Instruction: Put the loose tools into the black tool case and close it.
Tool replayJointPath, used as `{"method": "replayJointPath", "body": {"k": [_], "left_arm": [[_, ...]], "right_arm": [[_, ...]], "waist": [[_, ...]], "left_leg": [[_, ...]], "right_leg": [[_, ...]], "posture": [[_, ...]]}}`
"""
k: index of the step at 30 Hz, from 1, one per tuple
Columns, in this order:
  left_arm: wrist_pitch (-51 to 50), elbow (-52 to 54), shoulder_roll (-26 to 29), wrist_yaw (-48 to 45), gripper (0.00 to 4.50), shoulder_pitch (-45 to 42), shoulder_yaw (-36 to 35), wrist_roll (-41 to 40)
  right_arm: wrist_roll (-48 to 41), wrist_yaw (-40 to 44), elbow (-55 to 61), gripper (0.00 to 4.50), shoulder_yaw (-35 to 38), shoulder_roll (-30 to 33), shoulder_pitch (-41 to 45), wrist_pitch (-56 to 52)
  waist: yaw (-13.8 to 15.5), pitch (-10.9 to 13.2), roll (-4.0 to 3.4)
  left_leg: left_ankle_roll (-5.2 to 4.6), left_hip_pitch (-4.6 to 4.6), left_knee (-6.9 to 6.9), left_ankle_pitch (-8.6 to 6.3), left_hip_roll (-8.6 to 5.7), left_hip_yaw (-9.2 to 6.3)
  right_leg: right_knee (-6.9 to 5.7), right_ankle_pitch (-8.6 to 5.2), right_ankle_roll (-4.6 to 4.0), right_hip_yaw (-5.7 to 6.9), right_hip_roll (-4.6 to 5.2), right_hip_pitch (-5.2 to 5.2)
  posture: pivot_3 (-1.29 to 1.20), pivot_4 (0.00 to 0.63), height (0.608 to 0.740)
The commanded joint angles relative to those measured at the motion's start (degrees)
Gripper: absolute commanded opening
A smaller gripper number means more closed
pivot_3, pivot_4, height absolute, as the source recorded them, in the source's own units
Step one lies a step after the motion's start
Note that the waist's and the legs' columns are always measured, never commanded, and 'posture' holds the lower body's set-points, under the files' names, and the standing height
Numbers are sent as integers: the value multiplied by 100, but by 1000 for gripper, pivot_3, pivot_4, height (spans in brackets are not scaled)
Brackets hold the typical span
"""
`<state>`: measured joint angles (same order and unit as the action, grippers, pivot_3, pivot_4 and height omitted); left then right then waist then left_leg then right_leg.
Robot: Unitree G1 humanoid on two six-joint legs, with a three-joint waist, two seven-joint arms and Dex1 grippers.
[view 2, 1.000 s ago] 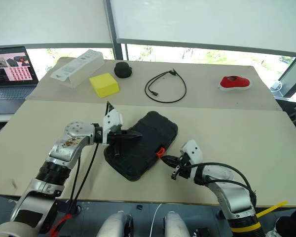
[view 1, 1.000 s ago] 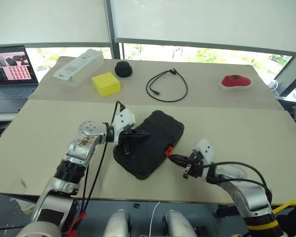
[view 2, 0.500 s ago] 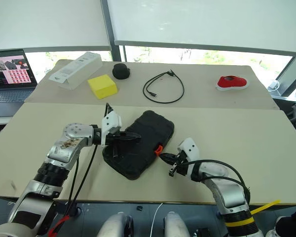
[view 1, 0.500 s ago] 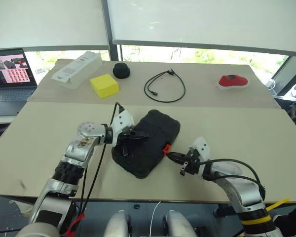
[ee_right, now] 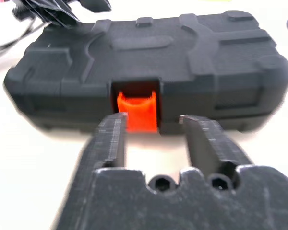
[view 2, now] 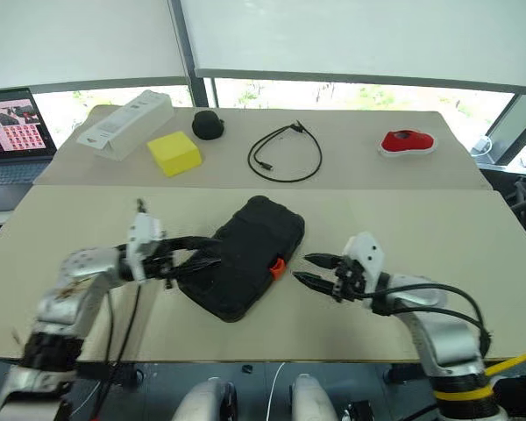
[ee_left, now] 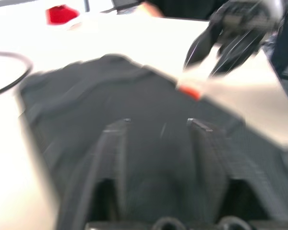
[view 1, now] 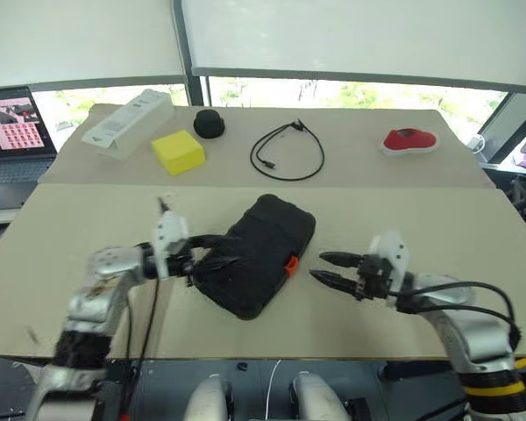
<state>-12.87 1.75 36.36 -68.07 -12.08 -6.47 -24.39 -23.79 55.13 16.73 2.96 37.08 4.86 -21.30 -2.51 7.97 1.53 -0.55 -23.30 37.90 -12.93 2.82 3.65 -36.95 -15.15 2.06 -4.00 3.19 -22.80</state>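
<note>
Closed black tool case (view 1: 259,254), orange latch (view 1: 291,263)

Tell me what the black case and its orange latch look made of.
Black tool case: looks like moulded hard plastic, matte and lightly textured, with raised ribs and rounded corners. Orange latch: likely smoother plastic with a slight sheen, set in a recess on the front edge. Both judged by look alone.

Two beige tables (view 1: 421,210) w/ windows (view 1: 351,92), white blinds (view 1: 359,35) behind.

L tool (view 1: 217,249) open, R tool (view 1: 330,268) open
</note>
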Motion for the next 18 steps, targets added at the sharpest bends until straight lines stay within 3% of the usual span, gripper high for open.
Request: {"method": "replayJointPath", "body": {"k": [1,3,4,7,18], "left_arm": [[155,387,456,138,3825,701,-925,-167],[287,340,571,117,4400,1024,-1114,-129],[491,278,621,221,4469,1281,-1282,43],[1014,19,742,355,4469,1962,-1697,361],[1300,248,603,983,4469,2515,-2041,363]], "right_arm": [[75,430,-236,3771,530,351,-36,965],[160,691,-498,4329,579,447,-56,1514],[135,997,-728,4438,637,492,-76,1942],[-17,1651,-1385,4438,795,687,-117,2497],[210,1725,-2777,4438,809,633,306,3333]], "waist": [[22,14,18],[50,18,25],[75,19,26],[127,30,38],[191,43,55]], "left_leg": [[0,-11,-1,0,-1,-1],[0,-14,-1,0,-2,3],[0,-15,-1,0,-4,5],[0,-16,-2,0,-2,15],[2,-21,-5,0,5,26]], "right_leg": [[-2,0,1,3,4,-11],[0,0,1,3,11,-16],[2,0,2,3,14,-15],[16,-2,5,3,19,-15],[14,1,0,3,27,-26]], "posture": [[0,150,740],[0,150,740],[0,150,740],[0,150,740],[0,150,740]]}}
